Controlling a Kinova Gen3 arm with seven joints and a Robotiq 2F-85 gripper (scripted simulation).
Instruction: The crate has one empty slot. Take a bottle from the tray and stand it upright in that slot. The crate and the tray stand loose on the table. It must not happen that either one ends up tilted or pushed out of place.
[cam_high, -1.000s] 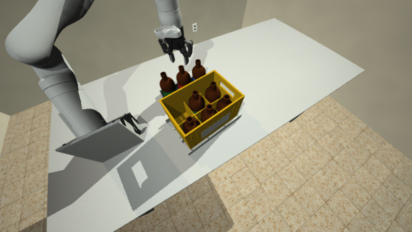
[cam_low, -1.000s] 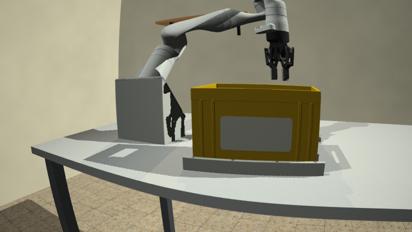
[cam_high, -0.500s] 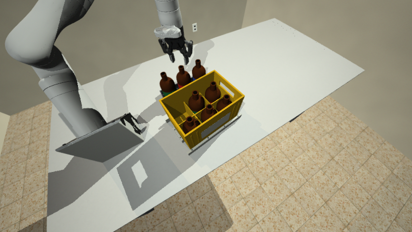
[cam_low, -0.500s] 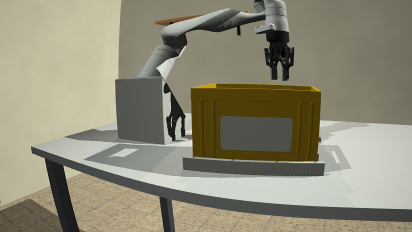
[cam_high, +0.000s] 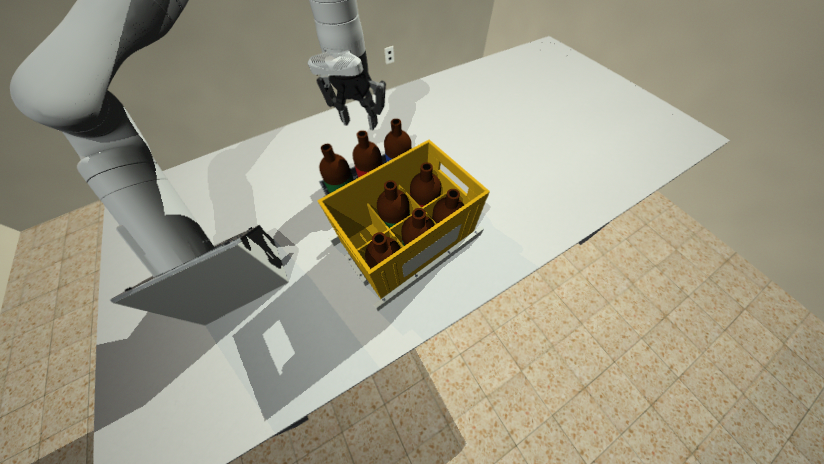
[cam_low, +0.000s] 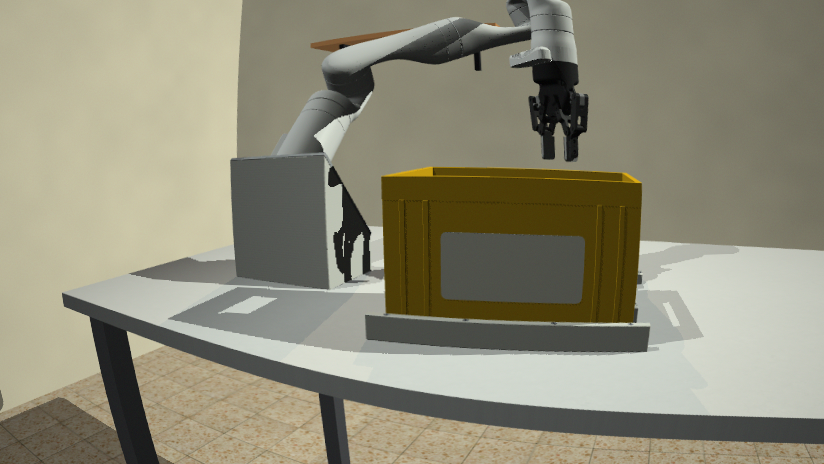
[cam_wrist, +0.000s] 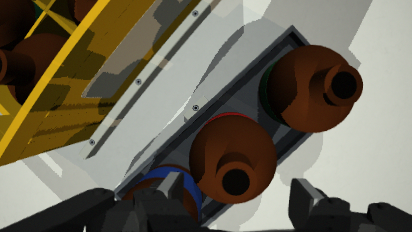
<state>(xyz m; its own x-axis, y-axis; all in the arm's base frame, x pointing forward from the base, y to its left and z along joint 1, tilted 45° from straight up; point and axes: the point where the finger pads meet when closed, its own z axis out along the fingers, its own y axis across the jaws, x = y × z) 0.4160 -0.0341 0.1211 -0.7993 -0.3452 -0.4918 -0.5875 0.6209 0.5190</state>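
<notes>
Three brown bottles (cam_high: 335, 167) (cam_wrist: 310, 90) stand in the tray (cam_high: 322, 185) (cam_wrist: 292, 31) between the yellow crate (cam_high: 403, 172) (cam_low: 510, 213) (cam_wrist: 65, 65) and the surface's (cam_high: 576, 144) (cam_low: 743, 368) (cam_wrist: 380, 125) wall-side edge; the empty hand (cam_high: 358, 125) (cam_low: 559, 159) (cam_wrist: 236, 193), parted fairly wide, could tip one if lowered off-centre.

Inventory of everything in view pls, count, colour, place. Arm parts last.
crate: 1, yellow, on the table
crate bottles: 5, brown, in the crate
tray: 1, dark grey, beside the crate
tray bottles: 3, brown, labels green, red, blue, in the tray
table: 1, white top
box-shaped stand: 1, grey, by the arm's foot
strip: 1, grey, along the crate's foot
wall outlet: 1, white
floor: 1, beige tile
arm: 1, light grey, reaching over the table
pincer: 1, black, above the tray side, open, empty
</notes>
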